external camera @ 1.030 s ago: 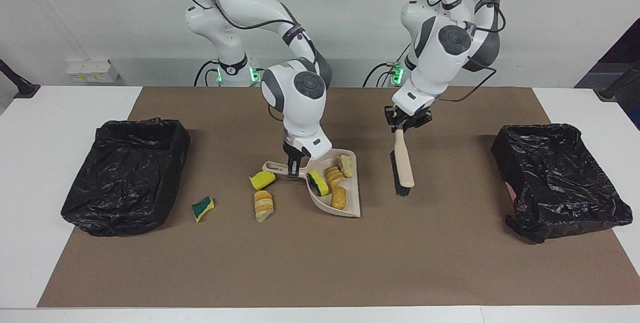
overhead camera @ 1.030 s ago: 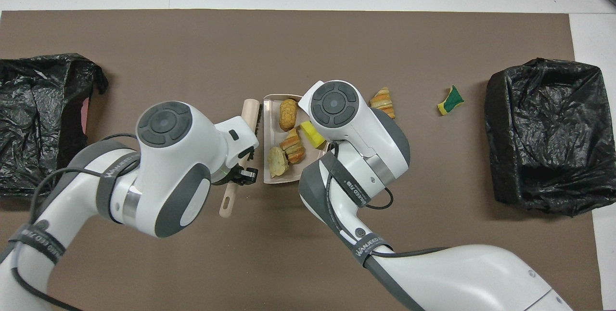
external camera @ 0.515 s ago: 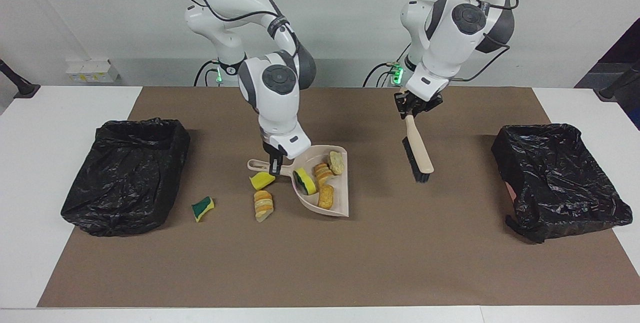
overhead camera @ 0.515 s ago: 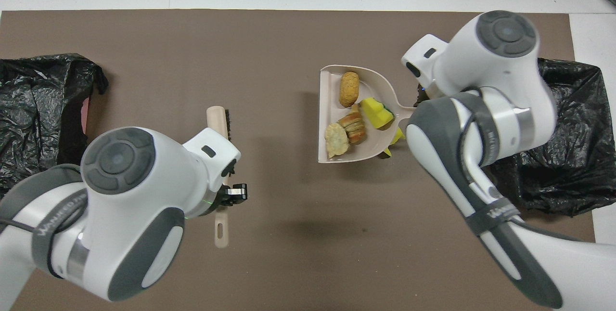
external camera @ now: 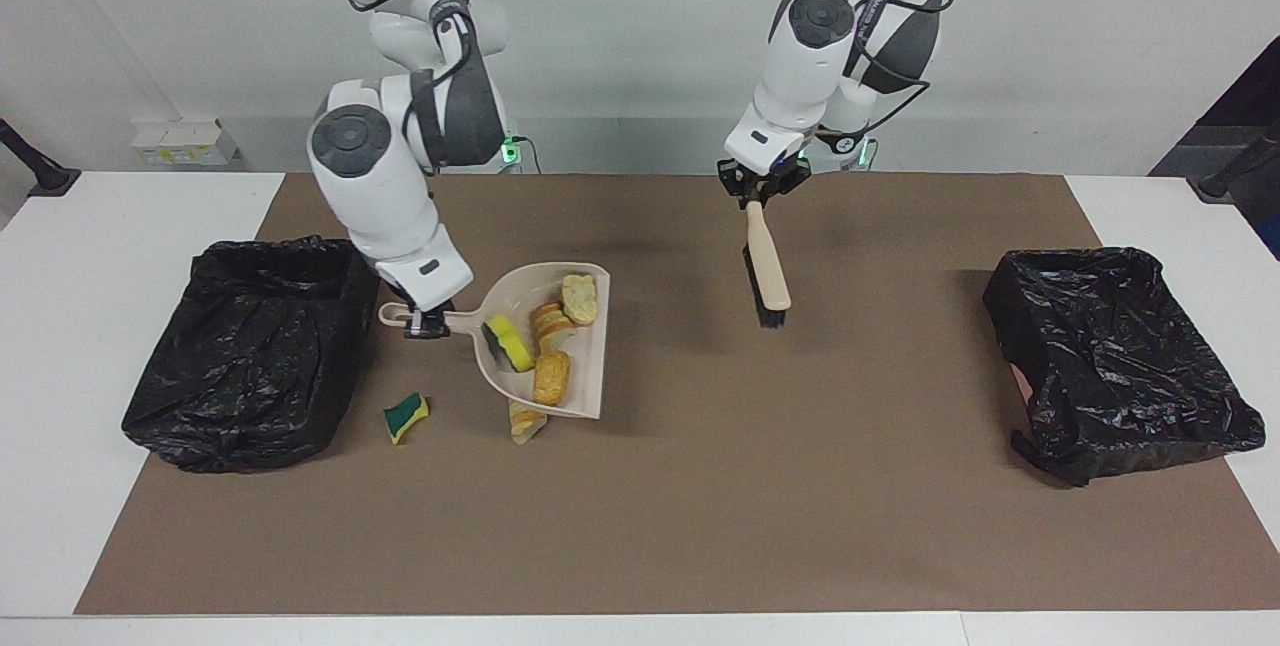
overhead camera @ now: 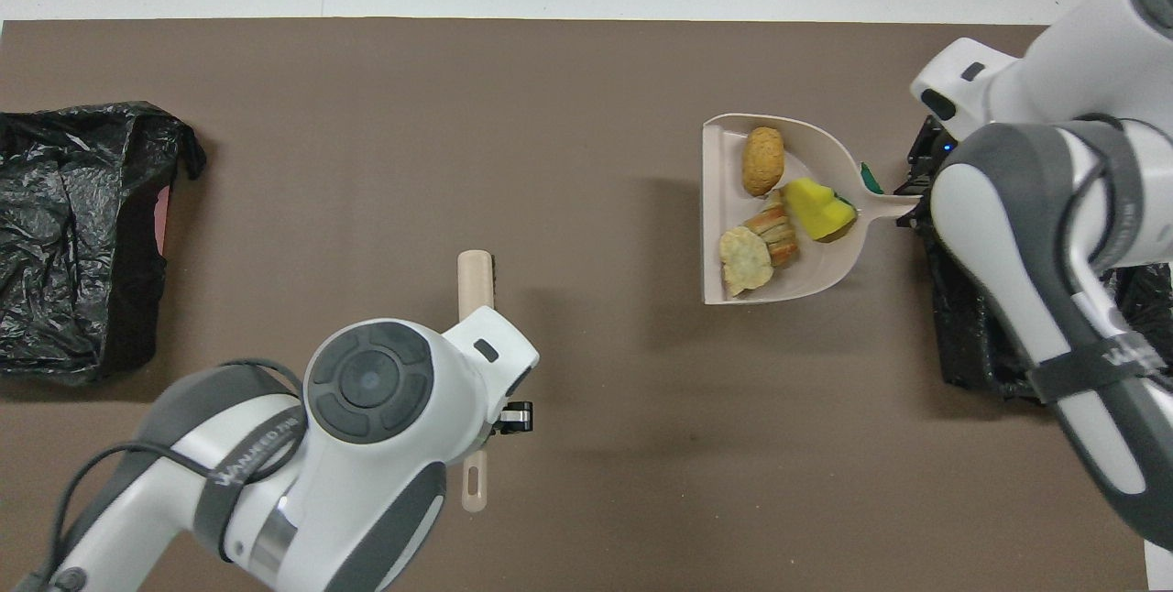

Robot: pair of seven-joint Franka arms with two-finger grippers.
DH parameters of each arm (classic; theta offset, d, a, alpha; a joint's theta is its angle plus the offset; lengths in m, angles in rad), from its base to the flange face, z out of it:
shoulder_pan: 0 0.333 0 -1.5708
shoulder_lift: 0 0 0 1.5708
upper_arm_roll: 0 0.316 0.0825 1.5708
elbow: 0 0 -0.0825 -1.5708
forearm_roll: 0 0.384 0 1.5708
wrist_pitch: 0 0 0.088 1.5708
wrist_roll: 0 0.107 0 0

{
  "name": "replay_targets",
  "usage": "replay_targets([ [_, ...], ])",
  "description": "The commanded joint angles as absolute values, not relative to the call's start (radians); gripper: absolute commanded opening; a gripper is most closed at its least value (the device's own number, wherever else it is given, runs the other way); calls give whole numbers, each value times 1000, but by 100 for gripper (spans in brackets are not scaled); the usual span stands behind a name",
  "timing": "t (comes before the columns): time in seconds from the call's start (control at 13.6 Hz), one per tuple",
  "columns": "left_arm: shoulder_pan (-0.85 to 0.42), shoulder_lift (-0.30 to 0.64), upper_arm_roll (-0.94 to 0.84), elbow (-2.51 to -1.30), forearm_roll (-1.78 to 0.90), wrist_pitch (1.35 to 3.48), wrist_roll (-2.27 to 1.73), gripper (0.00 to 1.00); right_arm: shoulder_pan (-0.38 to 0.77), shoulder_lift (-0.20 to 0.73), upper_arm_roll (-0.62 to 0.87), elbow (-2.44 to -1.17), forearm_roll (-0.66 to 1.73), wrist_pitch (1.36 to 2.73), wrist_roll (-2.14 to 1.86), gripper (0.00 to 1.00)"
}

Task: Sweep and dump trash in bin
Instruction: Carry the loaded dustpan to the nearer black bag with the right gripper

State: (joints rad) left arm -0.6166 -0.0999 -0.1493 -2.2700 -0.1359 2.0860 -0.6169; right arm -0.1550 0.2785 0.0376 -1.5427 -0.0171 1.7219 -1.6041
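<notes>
Four pieces of trash (external camera: 535,341) ride in your dustpan (external camera: 590,366), which is lifted off the brown mat (external camera: 700,506): a yellow-green sponge, two sliced bread lumps and an orange roll. On the mat under the pan's open edge you see one bread lump (external camera: 522,423), and a green-yellow sponge scrap (external camera: 405,417) lies beside the bin (external camera: 250,356) at the right arm's end. Your right gripper (external camera: 425,323) is pinched tight on the dustpan's handle, next to that bin. Your left gripper (external camera: 757,193) is clamped on the brush (external camera: 767,266), which hangs bristles-down over mid-mat.
</notes>
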Motion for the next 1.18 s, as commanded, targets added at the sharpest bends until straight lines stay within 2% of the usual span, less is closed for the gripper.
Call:
replay_targets([
  [0.0,-687,-94,-133,-2316,-126,2164,-716,0,-295,262,40,-1542,-5,1715,-1735,0],
  [0.22,-718,-100,-133,-2324,-126,2186,-721,0,-429,264,38,-1526,-73,1726,-1776,0],
  [0.37,-719,-86,-133,-2371,-126,2242,-716,0,-482,264,35,-1522,-176,1813,-1766,0],
  [0.51,-719,-87,-133,-2379,-126,2247,-723,0,-483,262,37,-1522,-318,1827,-1766,0],
  [1.1,-718,-54,-132,-2381,-158,2279,-747,0,-453,265,35,-1506,-463,1816,-1323,0],
])
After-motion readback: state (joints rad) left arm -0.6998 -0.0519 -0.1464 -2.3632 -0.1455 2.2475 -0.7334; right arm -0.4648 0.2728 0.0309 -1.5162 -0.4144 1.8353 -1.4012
